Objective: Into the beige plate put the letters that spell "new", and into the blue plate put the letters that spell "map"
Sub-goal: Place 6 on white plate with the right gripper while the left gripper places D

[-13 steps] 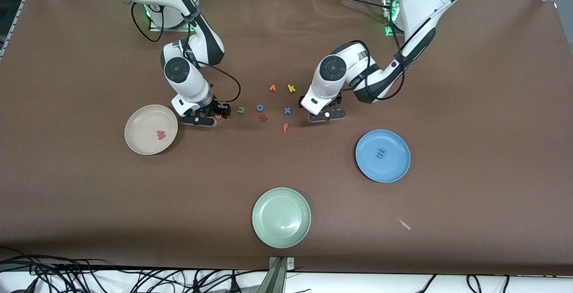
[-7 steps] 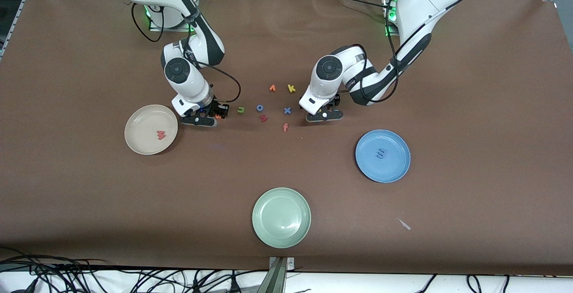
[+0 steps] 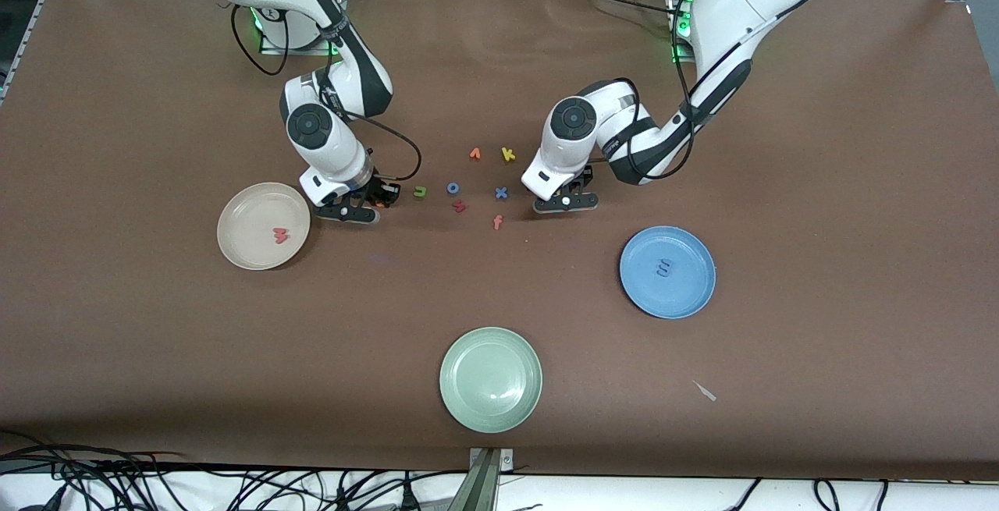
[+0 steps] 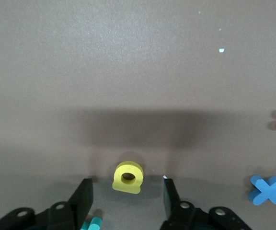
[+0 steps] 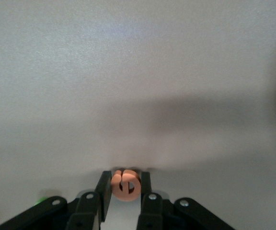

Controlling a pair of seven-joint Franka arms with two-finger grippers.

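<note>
My right gripper (image 5: 125, 186) is shut on the orange e (image 5: 125, 184), low at the table between the beige plate (image 3: 250, 211) and the green n (image 3: 420, 192). A pinkish-red w (image 3: 280, 235) lies in the beige plate. My left gripper (image 4: 127, 189) is open and low at the table, one finger on each side of the yellow a (image 4: 128, 177) without touching it. The teal p (image 4: 94, 224) lies close by one finger. In the front view the left gripper (image 3: 566, 197) hides both letters. A blue m (image 3: 664, 267) lies in the blue plate (image 3: 687, 292).
Between the grippers lie an orange v (image 3: 474, 154), yellow k (image 3: 508, 154), blue o (image 3: 453, 188), dark red letter (image 3: 460, 205), blue x (image 3: 501, 193) and pink f (image 3: 497, 221). A pale green plate (image 3: 468, 402) sits nearest the front camera.
The right gripper's fingers have closed onto the orange e. The left gripper's fingers have narrowed around the yellow a, and its arm has shifted slightly.
</note>
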